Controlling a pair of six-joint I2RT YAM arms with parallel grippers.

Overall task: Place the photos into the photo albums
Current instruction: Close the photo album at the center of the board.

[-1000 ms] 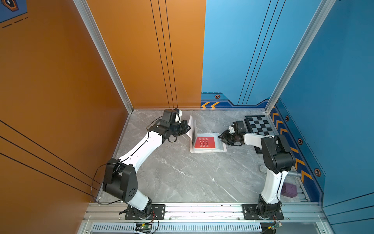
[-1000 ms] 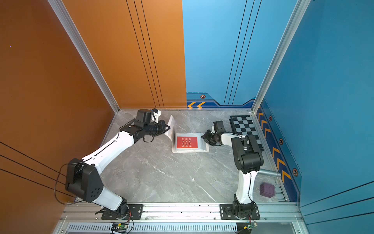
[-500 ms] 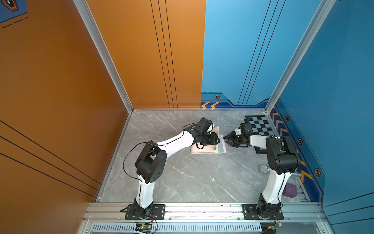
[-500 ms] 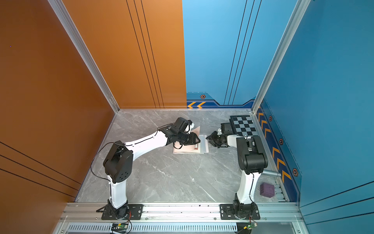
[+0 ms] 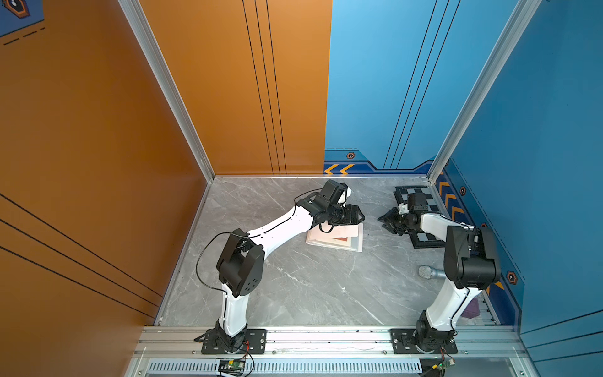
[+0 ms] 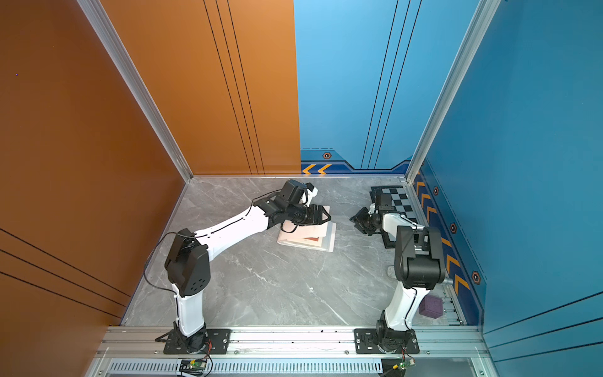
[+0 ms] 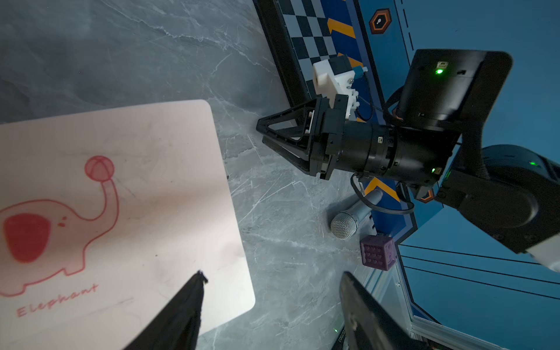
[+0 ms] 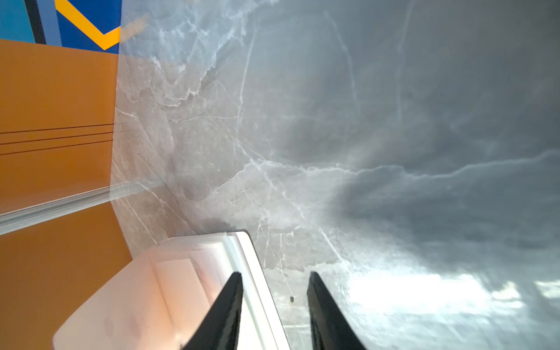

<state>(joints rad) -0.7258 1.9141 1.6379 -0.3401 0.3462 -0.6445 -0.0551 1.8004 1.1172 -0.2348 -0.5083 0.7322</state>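
The photo album (image 5: 336, 237) (image 6: 310, 236) lies on the marble table with its pale pink cover folded over, the red elephant print facing up (image 7: 121, 197). A reddish patch shows near its front edge in both top views; I cannot tell whether it is a photo. No loose photos are in view. My left gripper (image 5: 360, 215) (image 7: 271, 274) hovers open over the album's right edge, holding nothing. My right gripper (image 5: 382, 219) (image 7: 261, 130) (image 8: 275, 274) is just right of the album, open and empty, with the album's page corner (image 8: 181, 288) beside one finger.
A black-and-white checkerboard (image 5: 424, 240) (image 7: 306, 39) lies under the right arm by the blue wall. A microphone (image 5: 425, 272) (image 7: 345, 224) and a purple cube (image 6: 430, 306) (image 7: 378, 250) sit near the right arm's base. Walls enclose three sides.
The album was open with my left gripper holding its cover up at the left. The left arm swung the cover across to the right, shutting the album, then let go. The right gripper drew back slightly.
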